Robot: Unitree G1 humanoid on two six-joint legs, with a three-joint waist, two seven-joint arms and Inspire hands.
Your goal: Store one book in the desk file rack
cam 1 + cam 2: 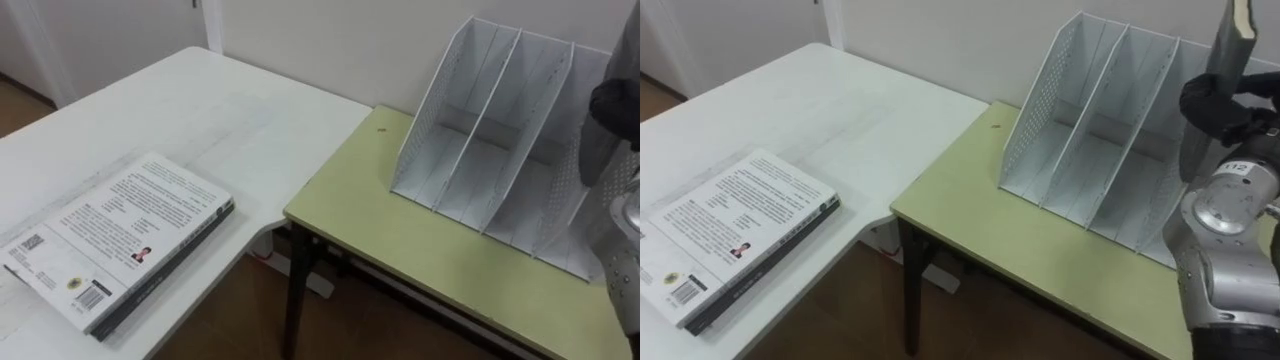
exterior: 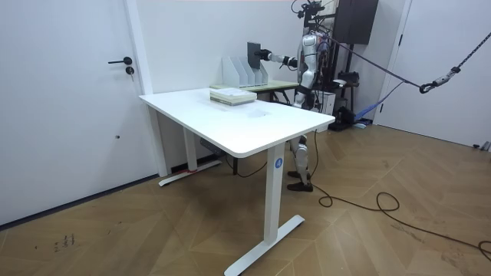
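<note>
In the left eye view, a stack of books (image 1: 125,235) lies flat at the near left corner of the white table (image 1: 230,110). To its right is the green desk (image 1: 400,250), and the file rack (image 1: 480,130) sits toward that desk's far edge, by the wall. You can see three compartments, and what shows of them is empty. The right hand (image 1: 608,105) shows as a dark shape at the picture's right edge, in front of the rack's right end.

In the room view, the robot stands behind the green desk with its arm stretched toward the rack. It holds one book (image 2: 253,54) upright, its lower end already in the rack's right-hand compartment.

In the right eye view, you can read the grip. The fingers are clenched round the book's middle, and the book rises out of the top of the picture, over the right-hand compartment.

Treat the book as stiff and fairly weighty. Its cover looks smooth, so it may slip through a loose grip. It should handle best if you keep the clamp on the covers and bring it down edge first between two dividers. The rack looks thin and light, so a knock on a divider would likely shove it toward the desk's far edge. Let go only once the book's weight rests on the compartment floor.
</note>
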